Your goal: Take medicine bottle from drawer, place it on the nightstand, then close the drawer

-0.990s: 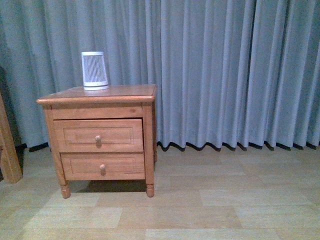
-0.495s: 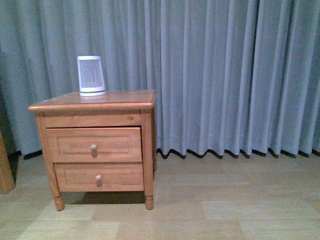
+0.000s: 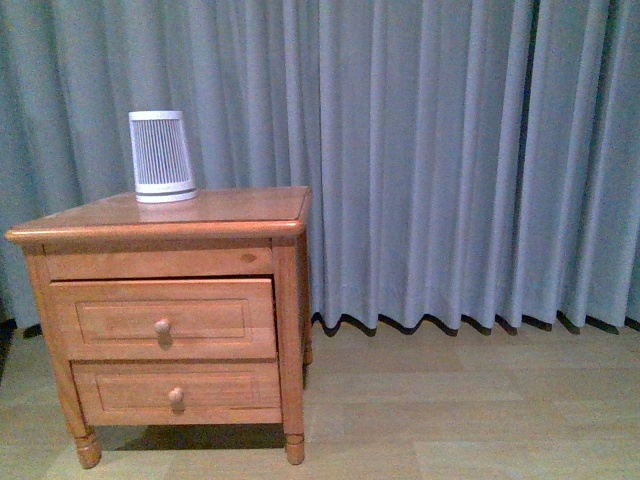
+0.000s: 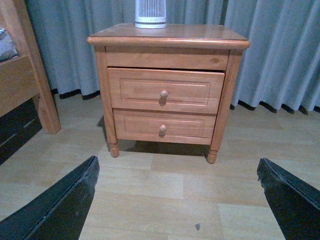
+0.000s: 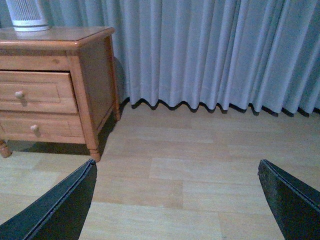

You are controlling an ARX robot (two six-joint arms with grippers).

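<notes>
Black fingers [image 4: 65, 205] of the left gripper [image 4: 176, 162] stand wide apart in the left wrist view, holding nothing and touching nothing, with bare floor [image 4: 165, 185] between them. The right gripper [image 5: 176, 162] is the same: its two dark fingers [image 5: 60, 210] are spread wide and empty above the floor, well apart from the furniture.

A wooden post [image 4: 35, 75] stands at the far left of the left wrist view, cut off by the edge. Next comes the nightstand [image 3: 290, 330], orange-brown, with a white ribbed device [image 3: 161, 155] upright on the back left of its top. The upper drawer [image 3: 210, 320] sits nearly shut, its front a little proud of the frame, round knob [image 3: 162, 326] in the middle. The lower drawer [image 3: 230, 390] lies flush below it. The inside of both is hidden, and the medicine bottle cannot be seen in any view; it is not on the nightstand's top.

Grey-blue curtain [image 3: 470, 160] fills the wall behind and to the right, its hem just above the floor.
</notes>
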